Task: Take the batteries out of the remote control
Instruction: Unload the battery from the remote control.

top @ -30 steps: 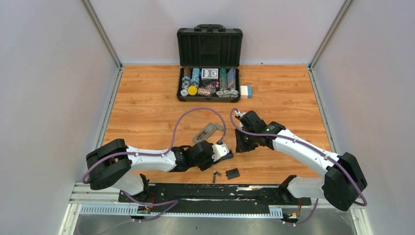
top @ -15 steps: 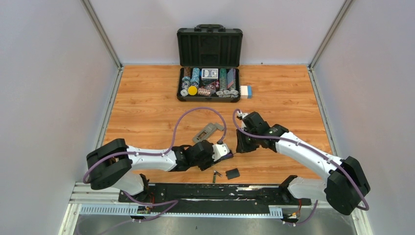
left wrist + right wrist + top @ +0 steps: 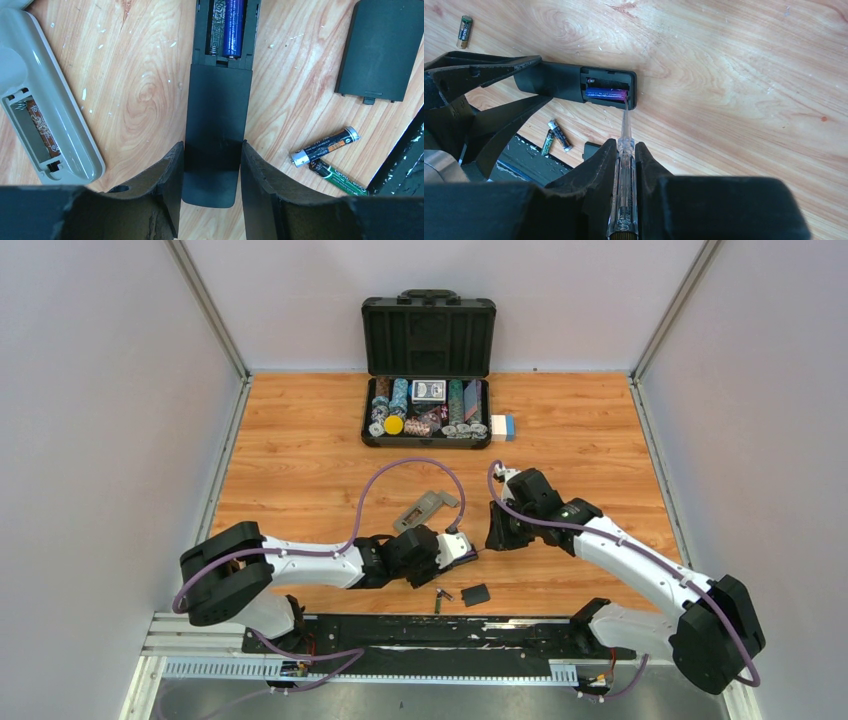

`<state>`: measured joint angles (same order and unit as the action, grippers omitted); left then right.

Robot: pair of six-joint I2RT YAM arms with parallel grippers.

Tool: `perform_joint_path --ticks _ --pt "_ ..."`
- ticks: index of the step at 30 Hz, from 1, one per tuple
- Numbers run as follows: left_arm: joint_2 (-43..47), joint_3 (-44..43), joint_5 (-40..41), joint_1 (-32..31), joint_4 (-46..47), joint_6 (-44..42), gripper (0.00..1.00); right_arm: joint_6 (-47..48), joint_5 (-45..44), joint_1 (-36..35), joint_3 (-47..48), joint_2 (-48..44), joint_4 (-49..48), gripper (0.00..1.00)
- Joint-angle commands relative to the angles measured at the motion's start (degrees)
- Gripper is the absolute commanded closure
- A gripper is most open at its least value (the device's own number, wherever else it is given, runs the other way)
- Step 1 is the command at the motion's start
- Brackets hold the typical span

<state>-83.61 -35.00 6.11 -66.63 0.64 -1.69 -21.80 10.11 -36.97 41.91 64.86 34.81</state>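
My left gripper [image 3: 212, 150] is shut on the near end of a black remote control [image 3: 216, 105] that lies on the wooden table. Its battery compartment is open, with one blue battery [image 3: 233, 27] in it and an empty slot beside that. My right gripper [image 3: 625, 146] is shut on a clear-handled screwdriver [image 3: 624, 165], whose tip touches the end of that battery [image 3: 606, 93]. Two loose batteries [image 3: 325, 146] lie right of the remote, and another [image 3: 465, 25] lies further off. In the top view the left gripper [image 3: 452, 551] and the right gripper [image 3: 497, 535] face each other.
A grey remote [image 3: 45, 100] with an empty open compartment lies to the left. A flat black cover [image 3: 382, 47] lies near the front edge [image 3: 476, 593]. An open case of poker chips [image 3: 428, 370] and a small white and blue box [image 3: 503, 427] stand at the back.
My right arm has shifted a little to the right, with the screwdriver still in it. My left arm and the black remote have stayed in place.
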Motion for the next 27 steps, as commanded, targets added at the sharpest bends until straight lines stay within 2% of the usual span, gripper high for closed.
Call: perform_joint_path --ticks 1,9,27 --pt "-2.87 0.27 -2.86 -0.34 -2.8 0.29 0.63 -1.75 5.89 -0.16 -0.07 -1.55 -5.7 1.0" --pt "-2.87 -0.42 -2.99 -0.37 -3.96 -0.01 0.63 -1.66 3.79 -0.21 -0.05 -1.06 -4.45 1.0" --pt "-4.28 -1.82 -3.91 -0.34 -6.09 0.52 0.65 -2.63 8.7 0.02 -2.47 -2.46 -8.81 1.0"
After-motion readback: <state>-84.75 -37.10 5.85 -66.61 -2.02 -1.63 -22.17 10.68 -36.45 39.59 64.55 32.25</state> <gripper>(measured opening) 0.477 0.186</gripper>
